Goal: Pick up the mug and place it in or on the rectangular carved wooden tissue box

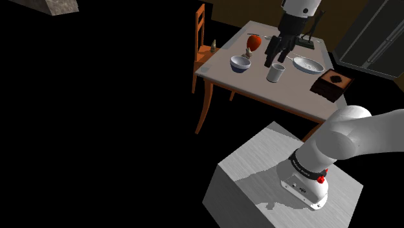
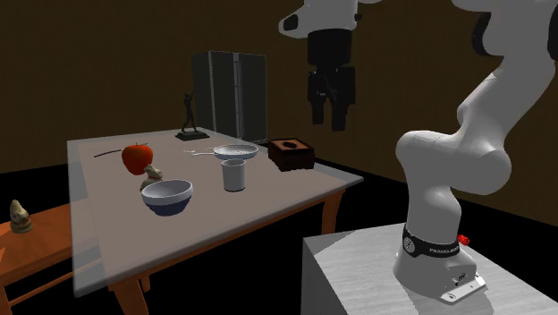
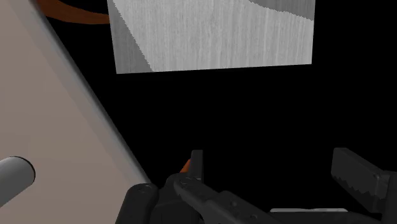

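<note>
The open, empty end effector point(image 2: 328, 116) at the top middle should go down slowly over the white mug point(image 2: 234, 174), mid-frame, then squeeze its sides.

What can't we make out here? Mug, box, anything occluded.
- Mug handle: too small to find in either exterior view.
- Grey round thing, likely the mug: cut off by the wrist view's edge.
- Tissue box top opening: too small and dim, both exterior views.
- Small figure by the apple: partly hidden behind the bowl, second exterior view.
</note>
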`<state>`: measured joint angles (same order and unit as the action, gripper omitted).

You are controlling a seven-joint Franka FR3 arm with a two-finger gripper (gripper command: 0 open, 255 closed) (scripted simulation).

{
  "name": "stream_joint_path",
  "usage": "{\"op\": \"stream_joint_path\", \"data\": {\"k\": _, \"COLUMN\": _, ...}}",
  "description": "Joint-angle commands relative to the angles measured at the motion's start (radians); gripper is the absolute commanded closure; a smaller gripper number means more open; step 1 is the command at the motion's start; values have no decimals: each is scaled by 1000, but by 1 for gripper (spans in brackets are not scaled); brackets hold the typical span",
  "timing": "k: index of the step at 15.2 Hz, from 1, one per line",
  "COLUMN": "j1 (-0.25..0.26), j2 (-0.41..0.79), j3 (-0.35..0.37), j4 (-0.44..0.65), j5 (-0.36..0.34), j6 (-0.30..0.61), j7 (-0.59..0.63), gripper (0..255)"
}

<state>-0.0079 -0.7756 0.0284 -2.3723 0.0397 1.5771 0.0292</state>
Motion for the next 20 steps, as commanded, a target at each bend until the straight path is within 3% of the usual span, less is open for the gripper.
{"op": "stream_joint_path", "data": {"k": 1, "j1": 0, "j2": 0, "j3": 0, "j4": 0, "j5": 0, "j6": 0, "j7": 0, "gripper": 0}}
{"op": "stream_joint_path", "data": {"k": 11, "j1": -82, "j2": 167, "j3": -163, "j4": -26, "j5": -125, "j6": 197, "j7": -166, "gripper": 0}}
{"op": "stream_joint_path", "data": {"k": 20, "j1": -136, "j2": 399, "j3": -305, "j4": 49, "j5": -179, "j6": 370, "j7": -311, "gripper": 0}}
